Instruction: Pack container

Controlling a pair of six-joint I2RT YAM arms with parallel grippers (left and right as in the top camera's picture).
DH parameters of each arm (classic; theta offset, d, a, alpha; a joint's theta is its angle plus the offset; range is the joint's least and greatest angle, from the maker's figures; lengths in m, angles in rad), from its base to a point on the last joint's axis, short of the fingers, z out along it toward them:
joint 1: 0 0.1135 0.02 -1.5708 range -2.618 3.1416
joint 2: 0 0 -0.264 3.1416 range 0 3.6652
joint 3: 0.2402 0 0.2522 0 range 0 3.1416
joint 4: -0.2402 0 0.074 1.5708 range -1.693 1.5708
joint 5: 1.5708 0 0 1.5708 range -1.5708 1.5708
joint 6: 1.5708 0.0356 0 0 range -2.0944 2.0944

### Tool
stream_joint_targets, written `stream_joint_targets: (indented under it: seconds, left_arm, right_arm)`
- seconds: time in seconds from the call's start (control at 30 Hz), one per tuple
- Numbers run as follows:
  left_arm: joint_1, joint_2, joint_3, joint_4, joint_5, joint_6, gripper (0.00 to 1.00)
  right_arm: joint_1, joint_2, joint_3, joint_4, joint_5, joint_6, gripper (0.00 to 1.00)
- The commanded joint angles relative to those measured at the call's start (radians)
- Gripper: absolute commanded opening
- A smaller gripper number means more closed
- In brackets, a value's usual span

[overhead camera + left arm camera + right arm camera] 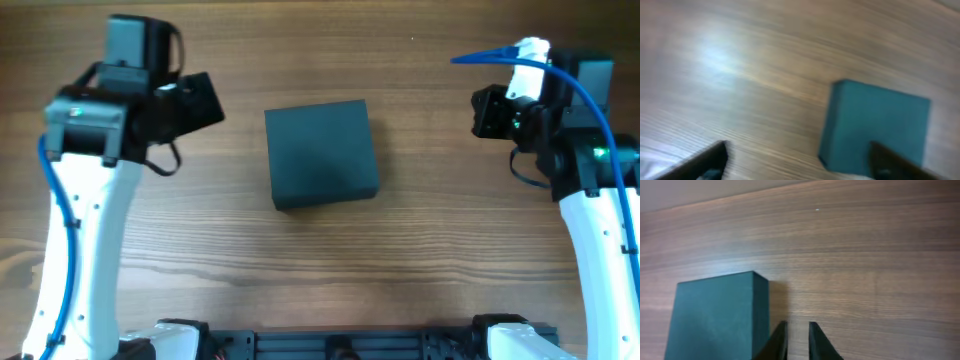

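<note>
Container sits closed on the wood surface, between my two arms, touching neither. My left fingers are spread wide; the box lies ahead of them, toward the right-hand tip. My right fingers are nearly pressed together, empty, with the box just beyond, off to their left.

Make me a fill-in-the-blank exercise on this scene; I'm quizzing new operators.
1. The container rests on the wooden ____.
2. Its lid is ____.
3. The left gripper has its fingers wide ____.
4. Neither gripper holds ____.

Missing words: table; closed; apart; anything
</note>
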State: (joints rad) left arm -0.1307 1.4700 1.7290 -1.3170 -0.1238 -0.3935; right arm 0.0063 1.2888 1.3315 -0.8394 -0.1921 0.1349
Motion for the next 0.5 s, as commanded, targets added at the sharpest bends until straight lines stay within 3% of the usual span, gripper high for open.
stream_joint_targets:
  seconds: [0.0, 0.07, 0.27, 0.43, 0.47]
  left_arm:
    - [0.102, 0.002, 0.001, -0.046, -0.031, -0.007, 1.0]
    - [0.134, 0.002, 0.001, -0.05, -0.031, -0.007, 1.0]
    - [0.146, 0.002, 0.001, -0.049, -0.031, -0.007, 1.0]
    - [0.146, 0.002, 0.001, -0.049, -0.031, -0.007, 1.0]
    - [0.146, 0.002, 0.001, -0.049, -0.031, -0.007, 1.0]
  right_arm:
    - [-0.013, 0.005, -0.002, -0.003, 0.045, -0.034, 0.34]
    - [-0.013, 0.005, -0.002, 0.014, 0.097, -0.035, 0.47]
    - [-0.013, 0.028, -0.002, 0.056, 0.132, -0.083, 0.57]
    - [-0.013, 0.061, -0.002, 0.013, 0.133, -0.09, 0.8]
    - [-0.013, 0.066, -0.002, 0.014, 0.133, -0.09, 0.8]
